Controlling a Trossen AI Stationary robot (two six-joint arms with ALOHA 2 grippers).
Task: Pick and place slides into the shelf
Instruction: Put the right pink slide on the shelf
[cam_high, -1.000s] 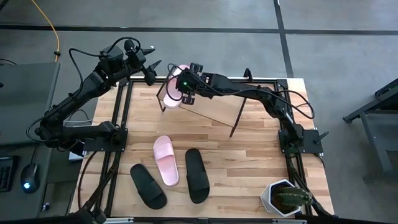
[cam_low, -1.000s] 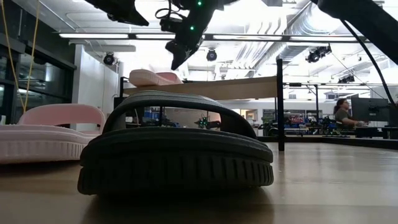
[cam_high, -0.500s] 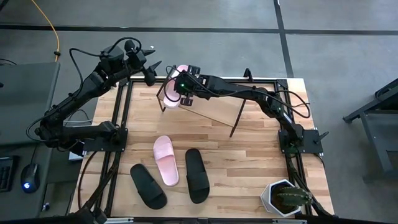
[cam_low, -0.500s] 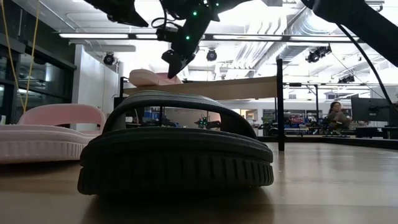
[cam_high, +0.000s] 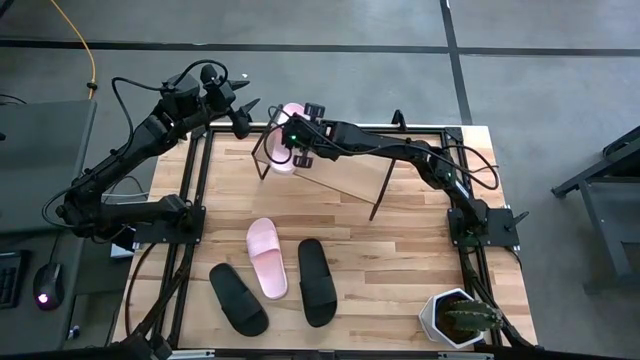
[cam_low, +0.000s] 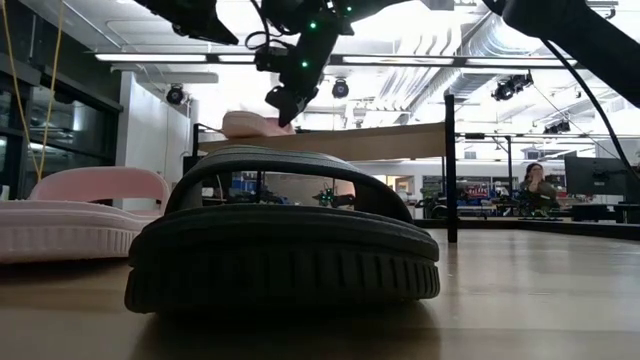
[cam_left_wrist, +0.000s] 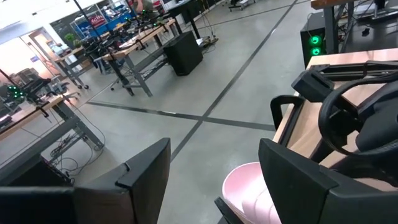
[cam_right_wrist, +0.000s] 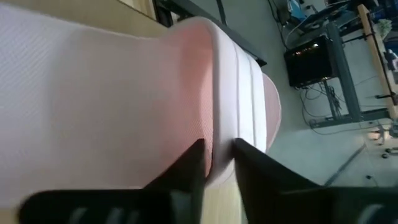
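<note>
- Setting: wooden tabletop (cam_high: 400, 260) on a grey concrete floor; open lab hall with benches beyond. A potted cactus (cam_high: 455, 318) stands at the table's near right corner.
- The shelf (cam_high: 345, 165) stands at the far middle of the table. One pink slide (cam_high: 288, 140) lies at its left end, long axis running up the slope, far end over the top edge.
- Right gripper (cam_high: 293, 152) is directly over this slide. In the right wrist view its fingers (cam_right_wrist: 193, 162) stand narrow, with the raised edge of the pink strap between them. Contact cannot be confirmed; no lift seen.
- Left gripper (cam_high: 243, 118) hovers just beside the shelf's left end, jaws wide, nothing held.
- Remaining slides on the near tabletop: second pink slide (cam_high: 267, 257), black slide (cam_high: 317, 281), black slide (cam_high: 238, 299), long axes roughly near-to-far, well apart from both grippers.
- Key relation: the floor slides lie toward the near edge from both grippers; the pink one sits nearest the shelf.
</note>
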